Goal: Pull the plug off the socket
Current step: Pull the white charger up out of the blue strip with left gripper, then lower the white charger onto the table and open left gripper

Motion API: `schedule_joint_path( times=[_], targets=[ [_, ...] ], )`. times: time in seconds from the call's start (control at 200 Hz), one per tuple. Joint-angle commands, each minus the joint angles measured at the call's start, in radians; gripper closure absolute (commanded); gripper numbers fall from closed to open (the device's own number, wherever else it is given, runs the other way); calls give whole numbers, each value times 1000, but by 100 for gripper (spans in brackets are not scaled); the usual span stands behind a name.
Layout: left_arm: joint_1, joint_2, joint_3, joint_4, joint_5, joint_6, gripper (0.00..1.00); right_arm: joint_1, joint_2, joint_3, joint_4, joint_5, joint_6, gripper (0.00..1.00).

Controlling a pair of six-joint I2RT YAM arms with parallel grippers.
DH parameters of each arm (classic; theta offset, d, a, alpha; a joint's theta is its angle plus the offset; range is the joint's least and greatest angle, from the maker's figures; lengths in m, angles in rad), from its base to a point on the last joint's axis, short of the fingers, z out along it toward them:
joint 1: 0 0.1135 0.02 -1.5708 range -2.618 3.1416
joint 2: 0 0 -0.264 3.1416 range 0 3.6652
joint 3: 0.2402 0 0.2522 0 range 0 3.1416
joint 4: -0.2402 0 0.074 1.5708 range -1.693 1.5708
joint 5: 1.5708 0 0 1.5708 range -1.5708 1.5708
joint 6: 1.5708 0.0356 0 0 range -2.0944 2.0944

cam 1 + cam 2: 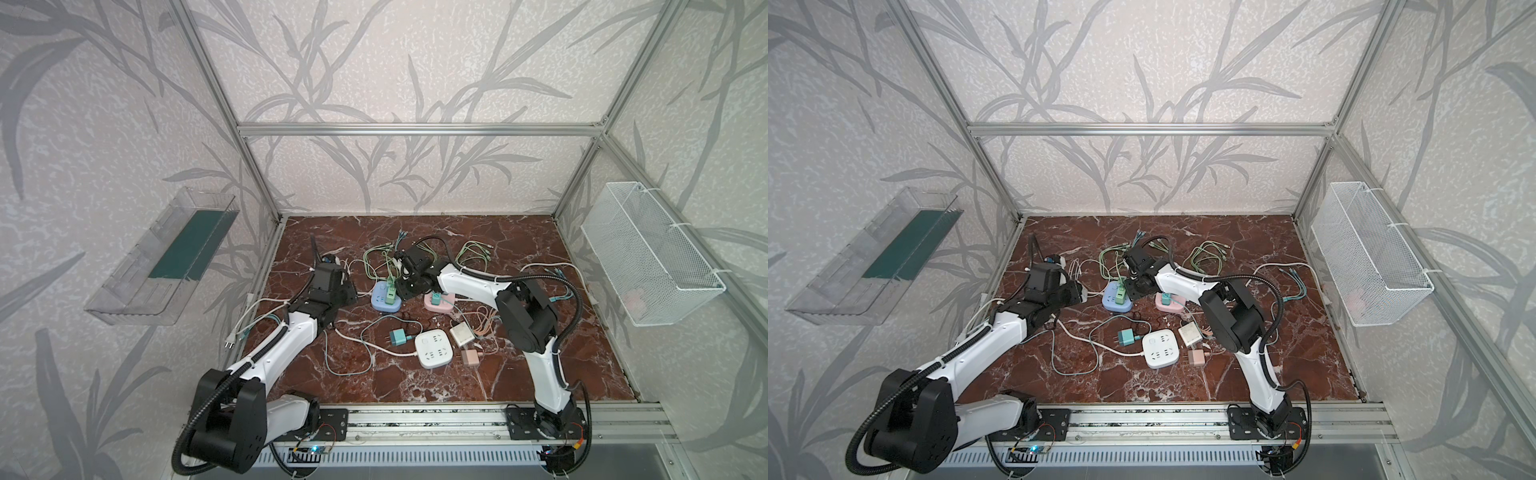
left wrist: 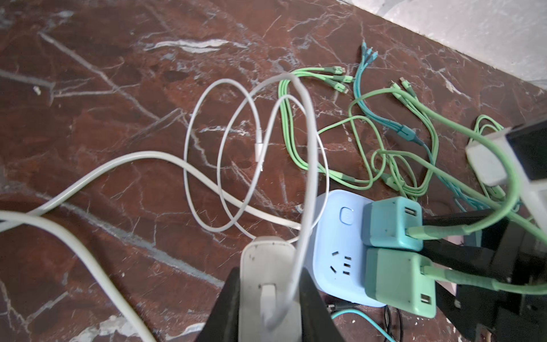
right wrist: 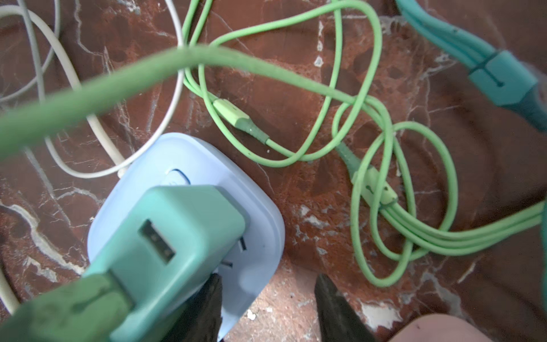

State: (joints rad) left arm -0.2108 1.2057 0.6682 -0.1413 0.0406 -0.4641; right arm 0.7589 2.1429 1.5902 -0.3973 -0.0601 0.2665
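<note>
Beside open, empty right tool (image 3: pixel 268 308), green plug (image 3: pixel 177 237) in blue socket (image 3: pixel 195 154); left tool (image 2: pixel 269 274) tight on charger (image 2: pixel 257 257).

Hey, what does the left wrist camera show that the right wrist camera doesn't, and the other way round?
Only left wrist: the left gripper shut on a white charger trailing a white cable; a teal charger and a green charger side by side on the blue socket.
Only right wrist: the right gripper with fingertips apart, nothing gripped; a single charger close up, which of the two I cannot tell.
Both: the blue socket and loose green cables.
</note>
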Motion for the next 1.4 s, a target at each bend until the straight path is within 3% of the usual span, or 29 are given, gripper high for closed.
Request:
schedule_joint_path(
  times=[0.0,0.48,0.9,1.09,1.395],
  targets=[
    [44,-22,-18,39,78,-59,91,8,13,-33,-44,-17,-16,49],
    [141,73,-97,222,336,-159,90,7,12,-33,-45,-20,-22,48],
    [168,132,-115,250,368,-189,87,8,11,-29,-52,-24,-29,48],
    [181,153,-104,205,357,-162,79,7,10,-29,-53,-22,-27,48],
    [188,180,-67,113,336,-145,52,8,4,-28,-56,-21,-30,47]
  ],
)
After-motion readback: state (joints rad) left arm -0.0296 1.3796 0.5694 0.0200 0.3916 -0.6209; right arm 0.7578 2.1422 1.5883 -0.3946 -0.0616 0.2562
